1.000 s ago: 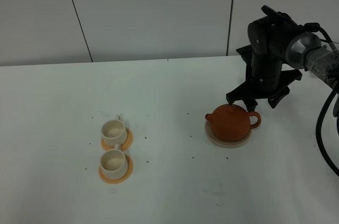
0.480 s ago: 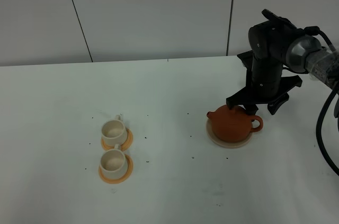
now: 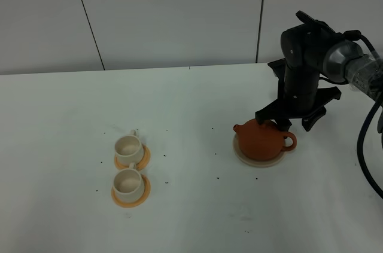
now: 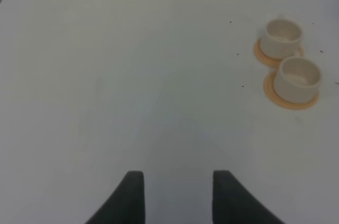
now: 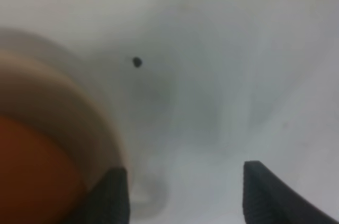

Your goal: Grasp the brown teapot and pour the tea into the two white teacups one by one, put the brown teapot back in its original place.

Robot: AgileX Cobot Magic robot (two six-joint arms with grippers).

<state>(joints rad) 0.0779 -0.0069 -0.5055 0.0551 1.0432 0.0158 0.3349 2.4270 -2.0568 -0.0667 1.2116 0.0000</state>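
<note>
**Q:** High view: where did the task's pot stand?

**A:** The brown teapot (image 3: 260, 140) sat upright on its beige coaster (image 3: 258, 162) on the white table (image 3: 191, 97). Its spout pointed to 9 o'clock and its loop handle to 3 o'clock.

**Q:** And your right jaws?

**A:** My right gripper (image 3: 287, 122) hung low just behind the pot, at about its 1 o'clock. The jaws stood apart and held nothing. In the right wrist view, only bare table showed between my fingers (image 5: 114, 197). The pot's body and the coaster rim lay beside one finger; whether they touched it I could not tell.

**Q:** The cups?

**A:** The far teacup (image 3: 128, 146) and the near teacup (image 3: 127, 183) stood at the pot's 9 o'clock, well apart from it. The far one was at the near one's 12 o'clock. Each rested on an orange saucer (image 3: 131, 201).

**Q:** Your left jaws?

**A:** My left gripper (image 4: 177, 187) hovered over bare table with its jaws apart and empty, well apart from the cups.
</note>
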